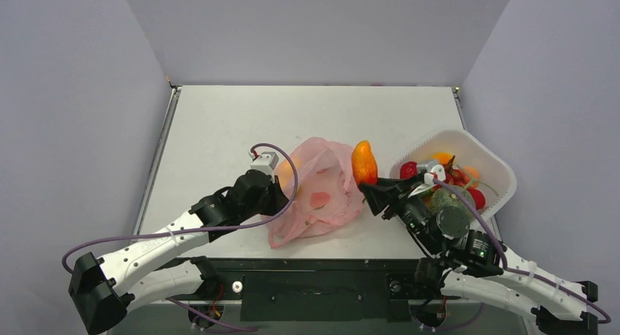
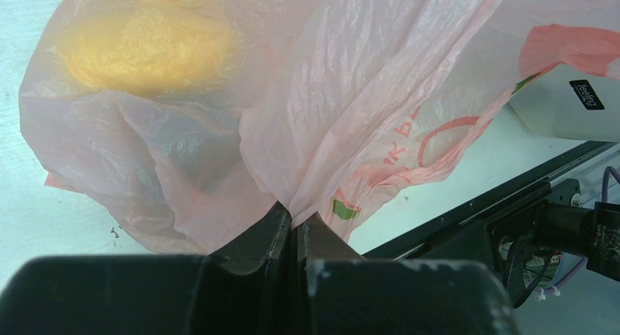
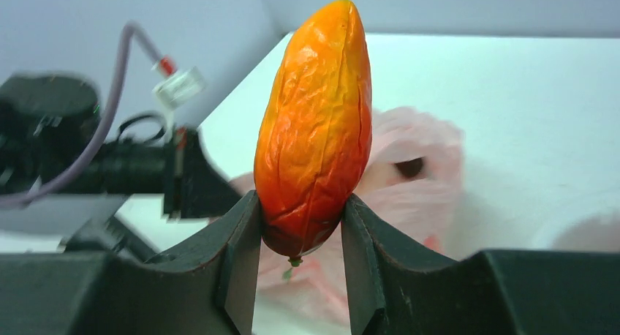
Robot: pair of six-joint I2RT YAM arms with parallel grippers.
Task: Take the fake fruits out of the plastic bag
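Judged as mid-carry: one of the fake fruits, an orange-red fruit (image 3: 314,123), already out of the plastic bag (image 1: 322,200) and held up in the air between the bag and the white basket (image 1: 499,175). To do this step well: keep the squeeze steady on the narrow lower end; carry across to the basket without tipping, since most of the body stands above the clamp and would probably pivot if jolted; lower over a free spot among the other toy fruits (image 1: 447,180) before letting go; avoid releasing from high up, given a glossy skin likely to bounce or roll; meanwhile hold the bag down so that the mouth remains reachable for the yellow-orange fruit (image 2: 146,46) showing through the film.

As for the right pincer (image 3: 298,236): partly open and clamped on the fruit's lower end, one finger on each side; fruit upright, pointed tip up, a small green nub poking out below the grip. As for the left pincer (image 2: 295,221): fully clenched, with a fold of pink film nipped between the tips at the bag's left side.

Bag crumpled on the tabletop (image 1: 219,130) near the middle, just left of the lifted fruit; basket close by on the right, several fruits inside.
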